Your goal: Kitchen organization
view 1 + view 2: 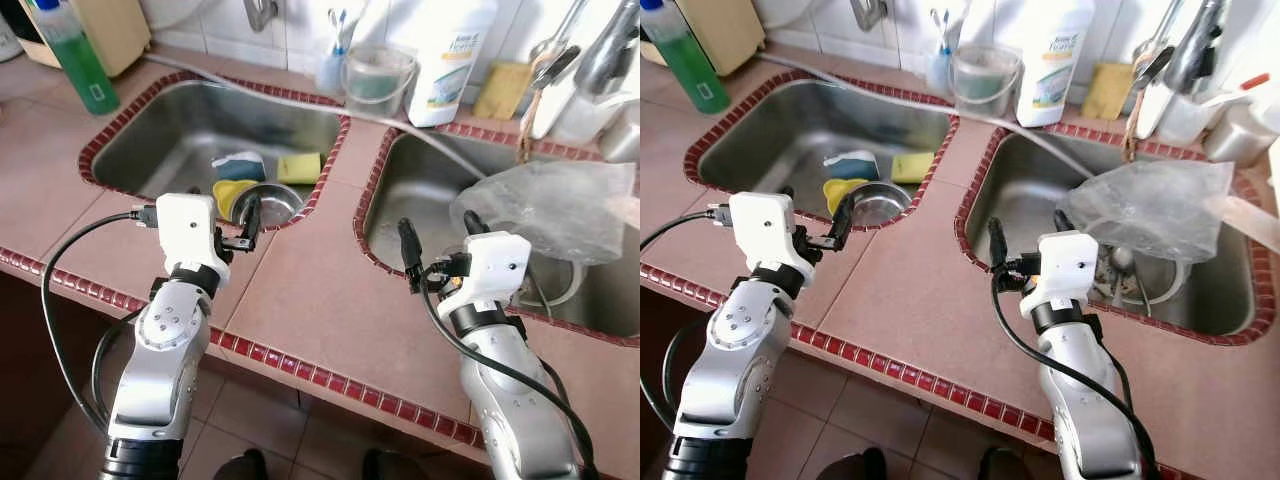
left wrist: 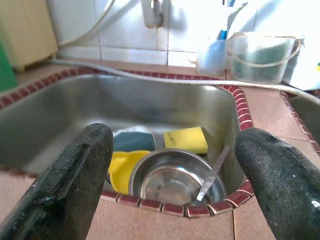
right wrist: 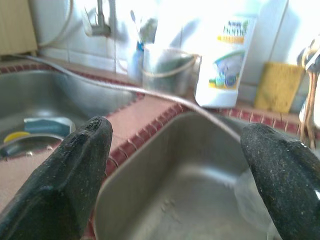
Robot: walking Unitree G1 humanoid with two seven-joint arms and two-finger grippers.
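**tilefan:** Nearest to us, lower left of the frame, the left gripper (image 1: 243, 226) hangs over the counter (image 1: 300, 300) right at the front rim of the left sink (image 1: 150, 140), fingers spread wide, nothing in them. Lower right, the right gripper (image 1: 440, 240) is spread just as wide and empty, at the near edge of the right sink (image 1: 1200, 300).

**sudsy:** So what's it going for?

**tilefan:** My guess is the steel bowl (image 2: 175, 180) just past the left gripper, in the near corner of that sink. A spoon (image 2: 212, 172) leans in it, and a yellow dish (image 2: 122, 167) touches its side. Behind sit a yellow sponge (image 2: 186, 140) and a blue-green one (image 1: 238, 163).

**sudsy:** Tips?

**tilefan:** Come down over the bowl's near rim, one finger inside and one outside, clear of the spoon. Lift slowly or it'll clatter out. Further back, a crumpled plastic bag (image 1: 550, 205) sits in the right sink.
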